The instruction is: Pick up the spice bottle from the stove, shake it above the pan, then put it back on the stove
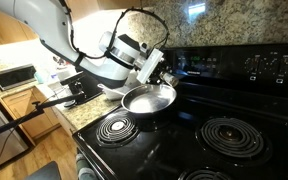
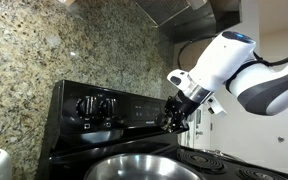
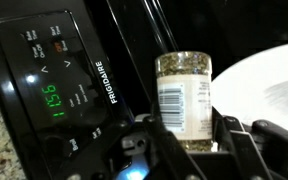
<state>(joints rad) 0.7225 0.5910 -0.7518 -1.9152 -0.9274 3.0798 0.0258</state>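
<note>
Now the gripper (image 3: 191,135) has its jaws clamped on the spice bottle (image 3: 184,92), seemingly clear of the stove (image 3: 44,95), with the pan (image 3: 269,90) just beyond one jaw. Before shaking, centre the jaws over the pan's bowl. Use a firm squeeze and short shakes so the bottle cannot slip.

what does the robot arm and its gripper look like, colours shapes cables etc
The robot arm has glossy white, rounded, bulbous links with darker grey bands at the joints. A thin black cable loops loosely alongside it. The black blocky gripper ends in dark angular fingers. No markings are legible.
</note>
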